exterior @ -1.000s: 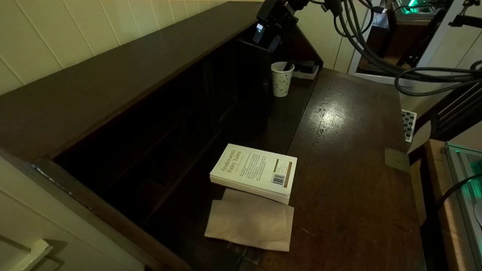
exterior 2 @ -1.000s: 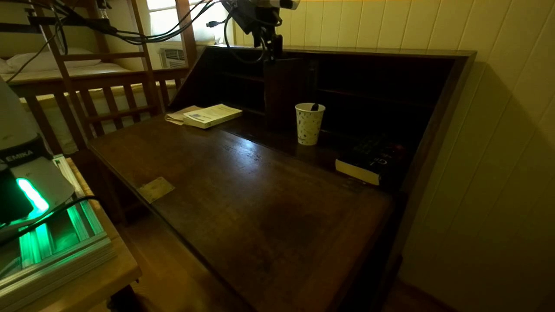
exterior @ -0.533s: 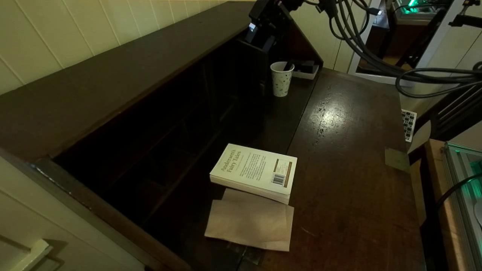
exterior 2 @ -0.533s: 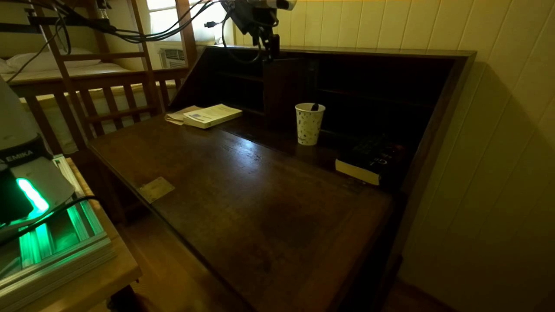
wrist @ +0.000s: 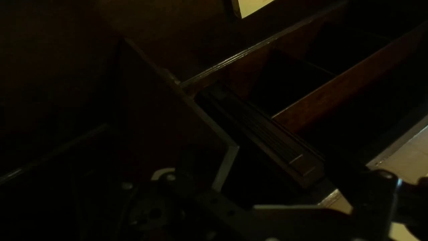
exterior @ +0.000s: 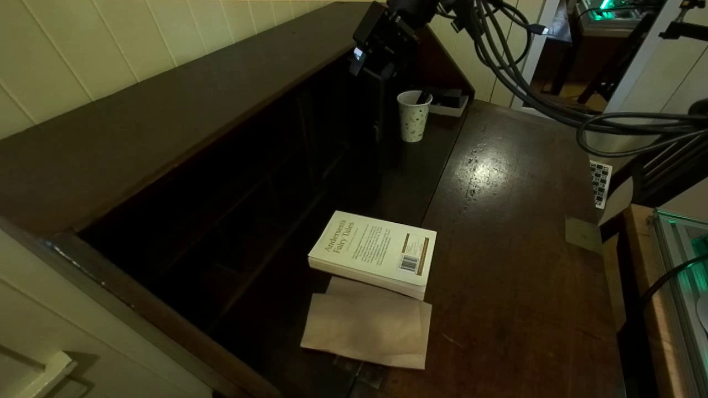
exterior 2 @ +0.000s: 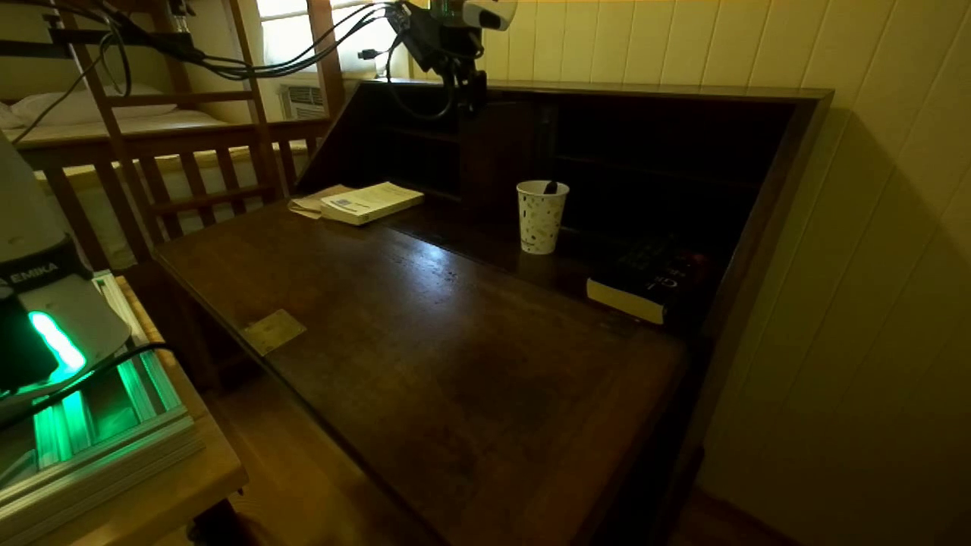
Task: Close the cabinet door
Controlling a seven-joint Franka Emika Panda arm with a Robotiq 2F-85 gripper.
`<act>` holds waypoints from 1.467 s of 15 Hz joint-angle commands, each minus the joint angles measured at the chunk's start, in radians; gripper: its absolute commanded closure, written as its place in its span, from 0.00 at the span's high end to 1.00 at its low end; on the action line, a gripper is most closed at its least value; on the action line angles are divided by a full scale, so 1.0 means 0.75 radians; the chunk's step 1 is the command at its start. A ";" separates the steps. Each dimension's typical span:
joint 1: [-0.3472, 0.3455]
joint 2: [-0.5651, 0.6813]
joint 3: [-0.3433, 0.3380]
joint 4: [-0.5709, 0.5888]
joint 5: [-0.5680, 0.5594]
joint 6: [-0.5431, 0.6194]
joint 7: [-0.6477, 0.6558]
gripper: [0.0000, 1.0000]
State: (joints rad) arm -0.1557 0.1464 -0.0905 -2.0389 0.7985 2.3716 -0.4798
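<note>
The cabinet door is a plain dark brown panel standing ajar at the middle of the cabinet (exterior: 221,88), near the cup in an exterior view (exterior: 378,105). It is dim in an exterior view (exterior 2: 497,155) and crosses the wrist view (wrist: 160,110). My gripper is at the door's upper part in both exterior views (exterior: 371,67) (exterior 2: 472,100). In the wrist view, its fingers (wrist: 267,160) are spread apart. The left finger lies over the door's face, and the door's top corner shows between the fingers. The picture is too dark to tell exact contact.
A speckled paper cup (exterior: 414,117) stands close to the door on the desk top (exterior: 509,265). A white book (exterior: 381,249) and brown paper (exterior: 368,331) lie further along. A dark thick book (exterior 2: 645,280) lies at the cabinet's end. Cables (exterior: 553,105) hang from the arm.
My gripper has moved left in one exterior view. The door's free edge has swung left, away from the cup, with the gripper at it. The cup and books have not moved.
</note>
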 commanded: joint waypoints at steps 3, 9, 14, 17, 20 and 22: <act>0.011 0.073 0.046 0.054 0.065 0.092 0.007 1.00; 0.010 0.097 0.084 0.092 0.074 0.094 -0.018 1.00; 0.011 0.169 0.102 0.140 0.055 0.098 -0.003 1.00; 0.011 0.189 0.121 0.153 0.059 0.108 -0.021 1.00; 0.009 0.192 0.144 0.159 0.072 0.138 -0.047 1.00; 0.012 0.194 0.160 0.148 0.075 0.198 -0.093 1.00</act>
State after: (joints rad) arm -0.1488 0.2731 0.0099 -1.9443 0.8192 2.4628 -0.4913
